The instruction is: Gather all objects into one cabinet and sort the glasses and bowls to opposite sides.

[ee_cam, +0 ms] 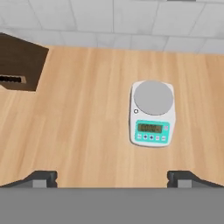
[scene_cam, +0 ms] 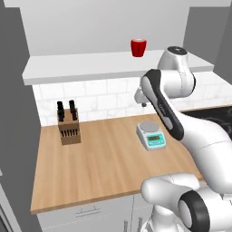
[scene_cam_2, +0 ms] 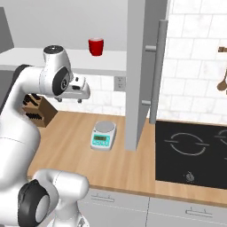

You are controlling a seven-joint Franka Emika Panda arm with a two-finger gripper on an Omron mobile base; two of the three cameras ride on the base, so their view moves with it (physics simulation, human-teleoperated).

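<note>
Gripper (ee_cam: 112, 177) empty, fingertips (ee_cam: 41, 177) spread wide apart, hovering above wooden bench (ee_cam: 78, 127). Kitchen scale (ee_cam: 152, 113) on bench below gripper, slightly ahead. Knife block (scene_cam: 68, 123) well off to its side. Red cup (scene_cam_2: 95, 46) upright on white cabinet shelf (scene_cam_2: 84, 60), above gripper, well apart. Cabinet door (scene_cam_2: 141, 75) open.

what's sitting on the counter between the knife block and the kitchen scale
Nothing: between the knife block and the scale the wooden counter is bare, seen in the left base view.
</note>
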